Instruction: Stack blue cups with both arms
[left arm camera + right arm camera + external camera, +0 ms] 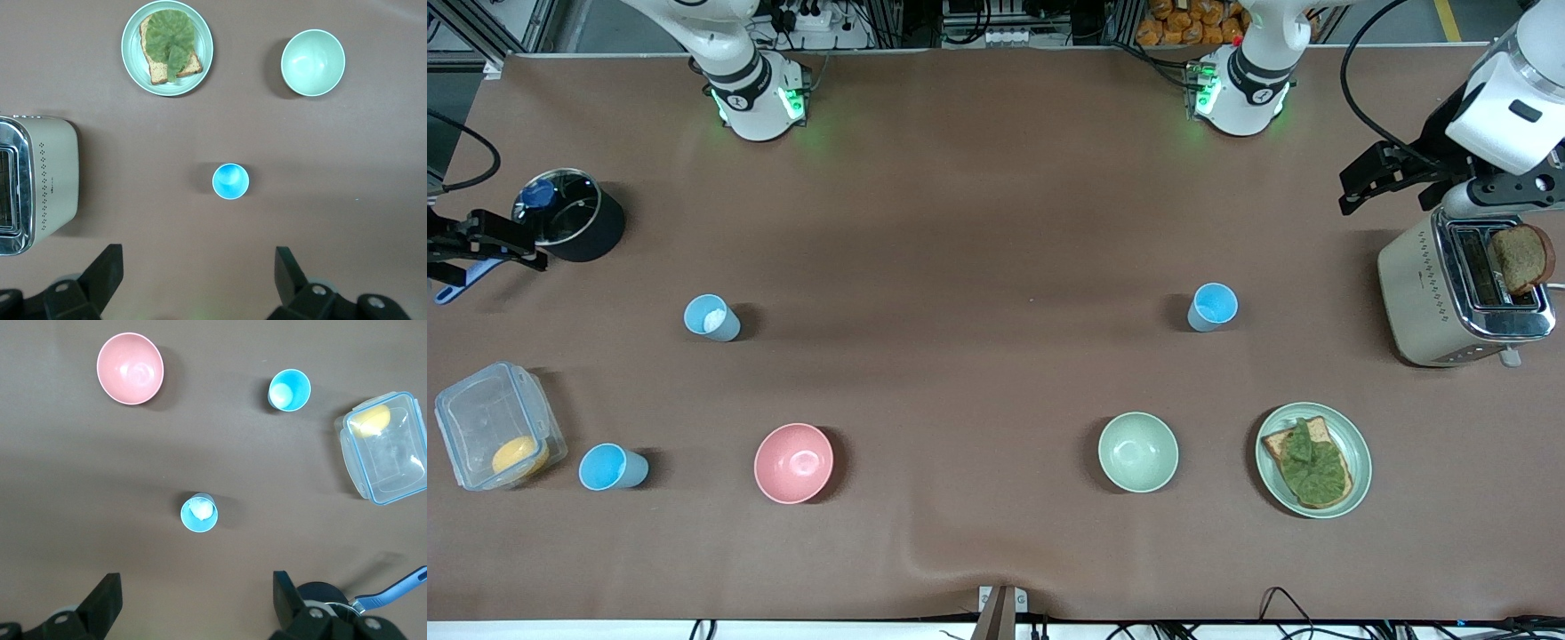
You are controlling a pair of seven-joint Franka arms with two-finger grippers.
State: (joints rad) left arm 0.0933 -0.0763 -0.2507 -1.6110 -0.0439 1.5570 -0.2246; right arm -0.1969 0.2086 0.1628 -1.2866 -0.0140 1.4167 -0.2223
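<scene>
Three blue cups stand upright on the brown table. A grey-blue cup [712,317] with a whitish inside bottom is toward the right arm's end; the right wrist view shows it [199,512] too. A sky-blue cup [612,468] stands nearer the camera, beside a clear box, and also shows in the right wrist view [289,389]. Another sky-blue cup [1213,308] is toward the left arm's end and shows in the left wrist view [230,181]. My left gripper [1374,182] [198,273] is open and empty, high beside the toaster. My right gripper [489,242] [197,593] is open and empty, high by the pot.
A pink bowl [793,462] and a pale green bowl [1137,452] sit near the camera. A plate with toast and greens [1352,436] and a toaster [1449,293] holding bread are at the left arm's end. A black pot [583,233] and a clear box [480,413] are at the right arm's end.
</scene>
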